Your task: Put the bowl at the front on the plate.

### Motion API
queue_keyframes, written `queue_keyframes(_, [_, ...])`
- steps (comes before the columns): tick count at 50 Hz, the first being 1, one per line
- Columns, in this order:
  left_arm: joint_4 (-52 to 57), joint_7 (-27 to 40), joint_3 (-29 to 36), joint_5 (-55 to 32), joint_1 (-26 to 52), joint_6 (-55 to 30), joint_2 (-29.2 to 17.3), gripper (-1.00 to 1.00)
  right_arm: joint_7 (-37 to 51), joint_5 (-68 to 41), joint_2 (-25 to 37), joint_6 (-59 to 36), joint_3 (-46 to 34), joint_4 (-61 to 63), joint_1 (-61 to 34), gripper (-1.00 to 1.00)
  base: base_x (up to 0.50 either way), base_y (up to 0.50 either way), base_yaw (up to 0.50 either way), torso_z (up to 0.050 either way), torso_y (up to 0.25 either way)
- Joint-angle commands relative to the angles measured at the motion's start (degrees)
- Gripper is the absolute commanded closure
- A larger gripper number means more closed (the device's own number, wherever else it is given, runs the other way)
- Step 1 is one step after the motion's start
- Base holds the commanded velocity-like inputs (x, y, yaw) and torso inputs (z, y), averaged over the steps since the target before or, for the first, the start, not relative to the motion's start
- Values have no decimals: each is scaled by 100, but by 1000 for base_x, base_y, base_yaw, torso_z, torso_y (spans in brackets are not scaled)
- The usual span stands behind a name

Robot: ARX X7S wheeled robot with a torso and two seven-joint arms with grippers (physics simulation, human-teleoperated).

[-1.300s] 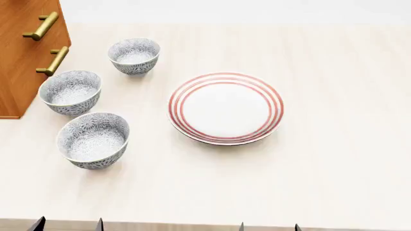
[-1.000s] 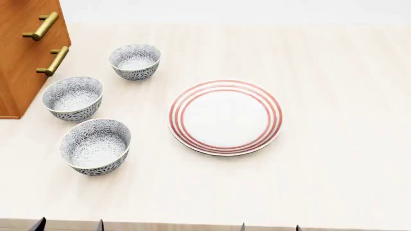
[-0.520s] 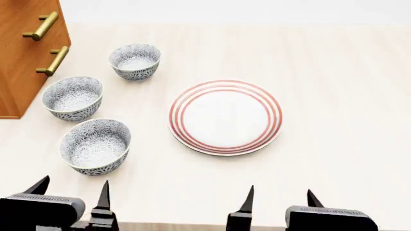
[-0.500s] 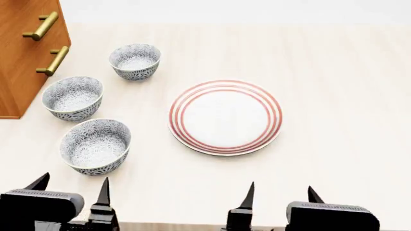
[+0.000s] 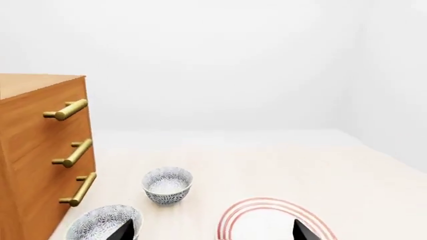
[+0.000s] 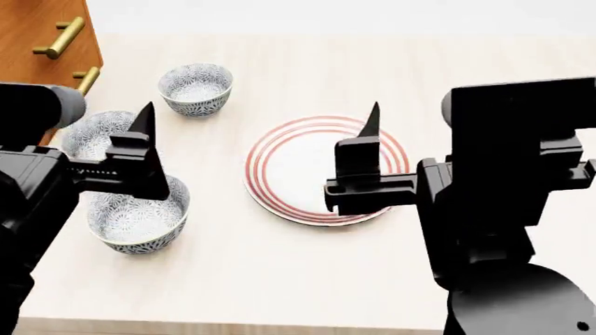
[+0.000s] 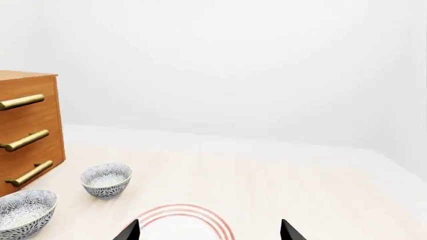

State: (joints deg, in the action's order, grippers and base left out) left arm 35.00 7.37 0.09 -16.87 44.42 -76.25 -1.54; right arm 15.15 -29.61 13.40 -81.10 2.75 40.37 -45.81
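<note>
front bowl (image 6: 138, 218) below left gripper (image 6: 93, 139), jaws apart, not enclosing it

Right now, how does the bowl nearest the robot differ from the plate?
The front bowl is small, deep and covered in a grey-blue flower pattern; the plate is wide, shallow and plain white with thin red rings near its rim. The bowl sits nearer the drawer unit; the plate lies mid-table. Both are round and rest empty on the table.

Three bowls line the frame's left: the front bowl (image 6: 139, 223) lower left, perhaps partly hidden; plate (image 6: 300, 167) centre.
</note>
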Motion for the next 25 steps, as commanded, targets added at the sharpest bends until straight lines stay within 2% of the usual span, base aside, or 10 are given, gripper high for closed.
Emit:
queue_keyframes(1, [-217,508,-249,-739,1508,-1068,86,-100,987,-1583,547,-878,-3,-347,-1596,-100,0,0,0,0,0])
queue_keyframes(8, [-480,632,-241,-977,1939,-1252,30,-100,1830,-2727,856,-845,-116,-742,-2117,-100,0,0,0,0,0])
queue_keyframes(13, [-486,756,-245,-1188,2181,-1324,-4,-100,2002,-2999,973,-800,-275,-958,-2379,-100,0,0,0,0,0])
queue_keyframes(25, [-507,1030,-98,-1481,2105,-1094,-183,-100,2242,-3495,1201,-682,-509,-1088,-2474,-100,0,0,0,0,0])
